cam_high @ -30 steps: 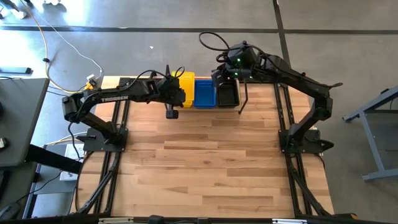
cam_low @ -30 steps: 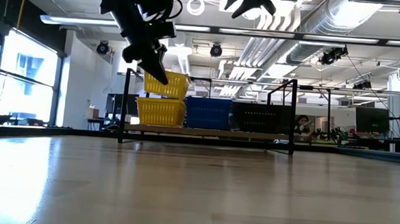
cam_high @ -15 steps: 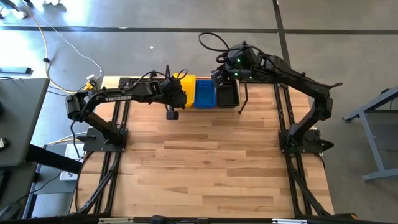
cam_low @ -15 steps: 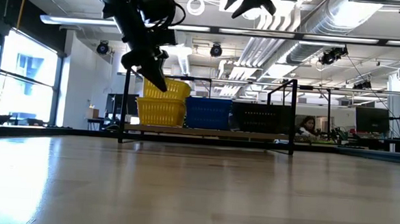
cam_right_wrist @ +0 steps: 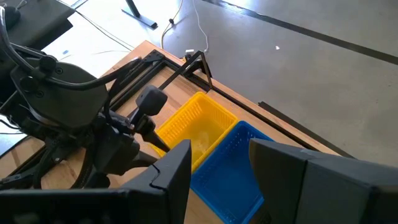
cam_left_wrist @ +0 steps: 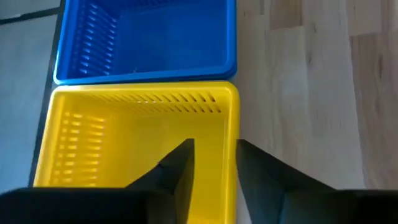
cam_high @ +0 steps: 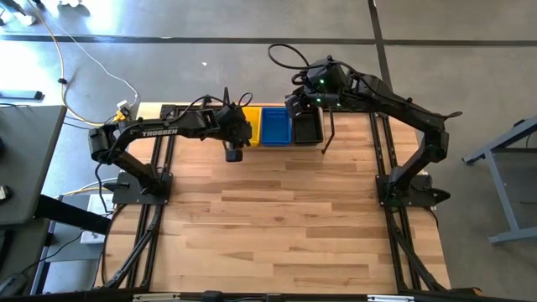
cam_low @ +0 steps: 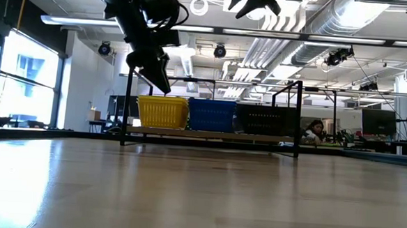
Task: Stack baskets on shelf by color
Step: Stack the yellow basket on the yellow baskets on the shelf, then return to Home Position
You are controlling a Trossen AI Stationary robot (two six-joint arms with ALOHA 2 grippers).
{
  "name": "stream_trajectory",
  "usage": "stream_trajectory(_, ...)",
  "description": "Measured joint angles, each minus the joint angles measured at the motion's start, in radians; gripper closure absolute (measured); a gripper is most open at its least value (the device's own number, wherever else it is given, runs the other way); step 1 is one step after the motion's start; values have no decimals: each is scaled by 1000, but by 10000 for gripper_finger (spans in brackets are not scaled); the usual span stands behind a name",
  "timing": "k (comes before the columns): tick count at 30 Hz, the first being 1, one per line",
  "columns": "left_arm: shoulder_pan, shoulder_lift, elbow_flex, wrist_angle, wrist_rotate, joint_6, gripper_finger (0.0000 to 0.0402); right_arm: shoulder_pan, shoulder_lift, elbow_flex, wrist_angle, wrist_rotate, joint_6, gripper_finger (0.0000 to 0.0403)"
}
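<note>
Three basket stacks stand in a row on the shelf [cam_low: 209,134] at the desk's [cam_high: 285,218] far edge: one yellow stack [cam_low: 163,112], one blue stack [cam_low: 212,115], one black stack [cam_low: 259,120], touching side by side between the two black loop uprights. How many baskets sit nested in each stack cannot be told. Each is a small rectangular tray with slotted, perforated walls and a smooth rim.

The left tool [cam_left_wrist: 214,165] hangs over the yellow stack's near wall, one finger [cam_left_wrist: 177,168] inside the basket and the other outside it, with a narrow gap around the wall; whether it pinches the rim I cannot tell. The right tool [cam_right_wrist: 217,171] hovers high above the black stack, fingers [cam_right_wrist: 171,174] parted and holding nothing.
</note>
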Motion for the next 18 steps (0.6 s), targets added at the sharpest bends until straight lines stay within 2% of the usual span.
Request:
stream_trajectory(6, -2, 0, 41, -48, 2, -42, 256, 0, 0, 0, 0, 0, -24, 256)
stream_trajectory(12, -6, -34, 128, -131, 23, -126, 253, 0, 0, 0, 1, -3, -35, 256)
stream_trajectory(18, -7, -160, 88, -138, 196, -257, 256, 8, 0, 0, 1, -5, -61, 256)
